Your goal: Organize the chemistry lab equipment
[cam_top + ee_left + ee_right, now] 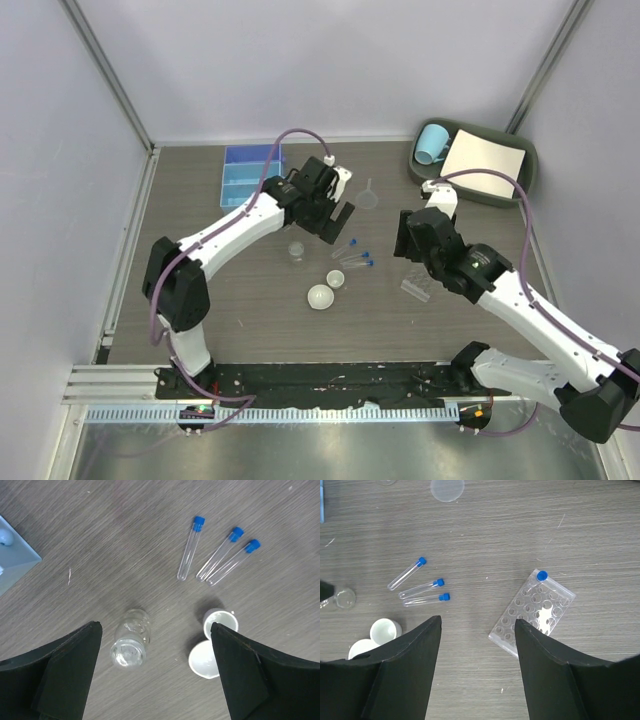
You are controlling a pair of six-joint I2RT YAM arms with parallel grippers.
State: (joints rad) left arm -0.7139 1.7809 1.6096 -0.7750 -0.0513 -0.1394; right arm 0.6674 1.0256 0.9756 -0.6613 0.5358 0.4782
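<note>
Clear glassware lay scattered across the grey wood-grain bench as the left hand hung above it, jaws spread wide with nothing between them. A small clear beaker stood almost directly beneath, a little toward the hand's left finger. Two white dishes sat side by side close against its right finger, and three blue-capped tubes lay loose ahead of the fingertips. The right hand hovered with its jaws likewise parted and empty. The clear tube rack lay just ahead of its right finger, and one capped tube already stood in the rack's far corner. The sorting appeared to be at an early stage, with most pieces not yet gathered and a loose blue-capped tube the likeliest next pick for the left hand. That move would call for a forward descent, centring the jaws on the tube before closing, and keeping the right finger off the dishes nearby
</note>
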